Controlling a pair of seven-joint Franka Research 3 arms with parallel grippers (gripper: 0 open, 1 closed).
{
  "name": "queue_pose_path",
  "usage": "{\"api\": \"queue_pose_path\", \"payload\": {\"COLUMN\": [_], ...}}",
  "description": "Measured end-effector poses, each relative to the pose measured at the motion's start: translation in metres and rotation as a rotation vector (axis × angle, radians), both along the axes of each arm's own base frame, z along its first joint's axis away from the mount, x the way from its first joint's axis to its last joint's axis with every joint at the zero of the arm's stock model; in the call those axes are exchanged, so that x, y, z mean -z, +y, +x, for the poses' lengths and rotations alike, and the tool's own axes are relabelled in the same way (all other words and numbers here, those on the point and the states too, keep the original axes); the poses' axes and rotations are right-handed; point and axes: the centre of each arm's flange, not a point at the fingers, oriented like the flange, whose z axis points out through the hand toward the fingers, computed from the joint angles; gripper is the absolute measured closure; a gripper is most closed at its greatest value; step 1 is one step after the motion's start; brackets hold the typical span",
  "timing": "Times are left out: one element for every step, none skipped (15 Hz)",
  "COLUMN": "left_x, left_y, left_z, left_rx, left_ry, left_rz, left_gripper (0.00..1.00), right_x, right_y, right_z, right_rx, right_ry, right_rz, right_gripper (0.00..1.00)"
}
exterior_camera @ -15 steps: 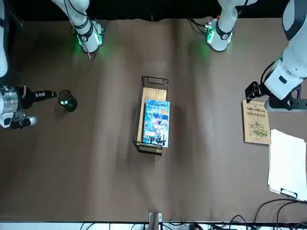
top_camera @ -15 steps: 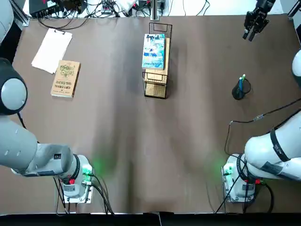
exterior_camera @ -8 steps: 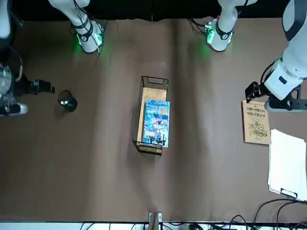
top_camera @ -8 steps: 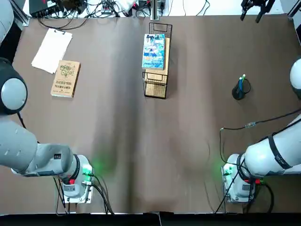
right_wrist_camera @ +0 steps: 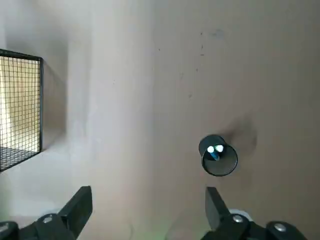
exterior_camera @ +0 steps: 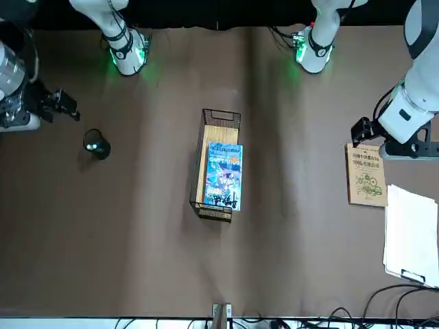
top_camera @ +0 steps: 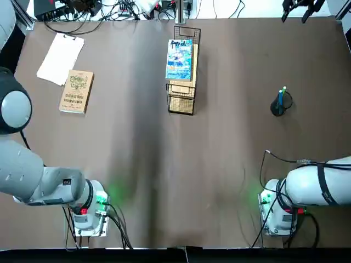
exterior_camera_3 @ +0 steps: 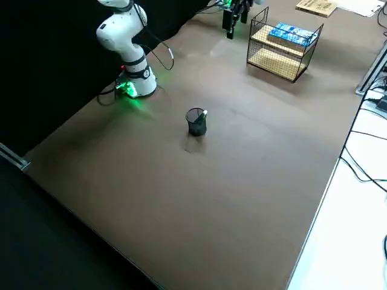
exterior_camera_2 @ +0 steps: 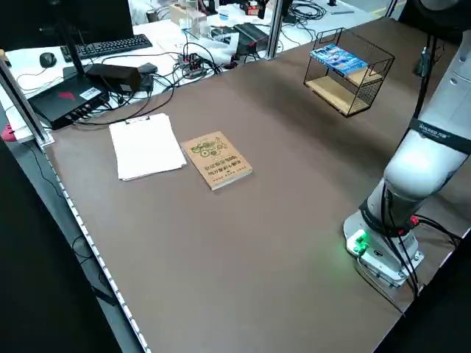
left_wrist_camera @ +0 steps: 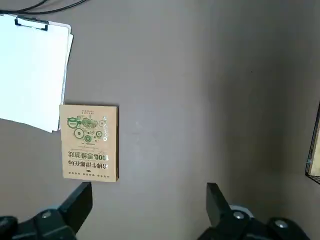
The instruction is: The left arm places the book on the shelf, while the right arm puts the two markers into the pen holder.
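Books: two of them, with one shelf, one cup and two pens.
One blue book (top_camera: 179,59) lies flat on the top board of the one black shelf (top_camera: 181,104). Two pens, one blue pen (top_camera: 281,99) and one green pen (top_camera: 283,90), stand leaning in the one little black cup (top_camera: 277,108). Two robot grippers are up high, both wide apart and holding nothing: the left gripper (left_wrist_camera: 149,191) looks to be near the one brown book (top_camera: 77,92), though height is hard to judge, and the right gripper (right_wrist_camera: 149,191) is apart from the cup. One clipboard (top_camera: 61,58) has white paper.
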Motion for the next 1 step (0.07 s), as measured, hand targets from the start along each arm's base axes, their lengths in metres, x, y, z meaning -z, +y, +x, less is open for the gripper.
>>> {"api": "queue_pose_path", "payload": {"left_x": [0.0001], "left_y": [0.0], "left_z": [0.0], "left_rx": [0.0], "left_ry": [0.0], "left_rz": [0.0], "left_gripper": [0.0], "right_x": [0.0001], "right_y": [-0.0006], "right_z": [-0.0077], "right_rx": [0.0], "right_ry": [-0.002], "right_rz": [-0.002], "right_gripper": [0.0]}}
